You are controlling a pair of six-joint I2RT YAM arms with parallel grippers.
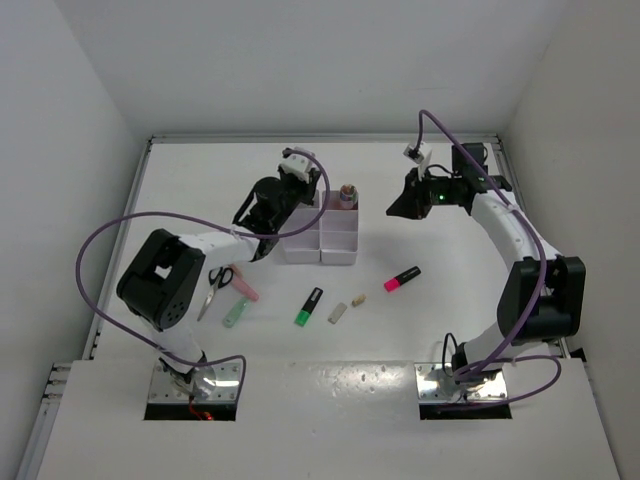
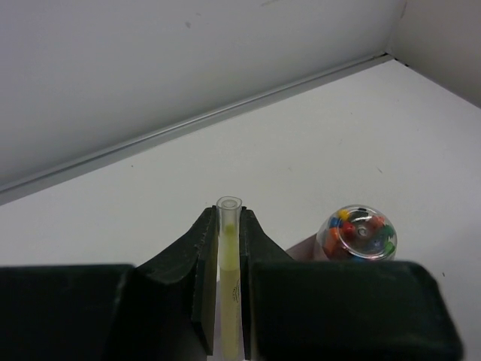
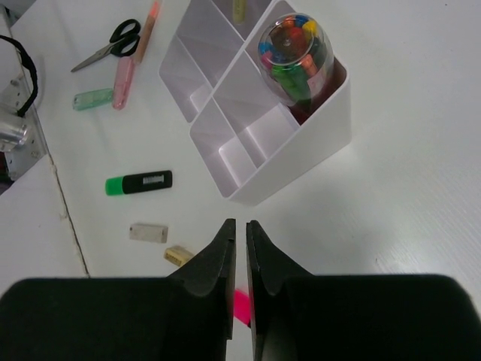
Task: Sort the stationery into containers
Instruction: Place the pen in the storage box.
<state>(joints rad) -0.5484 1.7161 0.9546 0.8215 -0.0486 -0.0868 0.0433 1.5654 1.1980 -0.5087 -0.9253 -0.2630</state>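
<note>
Cream plastic sits between your left gripper (image 2: pixel 229 218) fingers: they are clamped on a cream pen (image 2: pixel 229 259), held upright over the back of the white organiser (image 1: pixel 340 256). In the right wrist view a cream end shows at a rear compartment, beside the corner one holding a clear capsule (image 3: pixel 293 53) full of coloured bits. Whether the pen touches the compartment floor cannot be told.

Your right gripper (image 3: pixel 239 224) hangs to the right of the organiser with its fingers drawn almost together and nothing between them. The pink highlighter (image 1: pixel 402 279) lies on the table (image 1: pixel 470 320) below it.

The other pieces lie loose in front of the organiser. The scissors (image 1: pixel 218 284), a pink pen (image 1: pixel 244 290) and a green pen (image 1: pixel 234 316) are grouped at the left. The green highlighter (image 1: pixel 309 306), the grey eraser (image 1: pixel 337 313) and the beige eraser (image 1: pixel 358 301) lie in the middle, apart from each other. The organiser's front compartments show only white walls.
</note>
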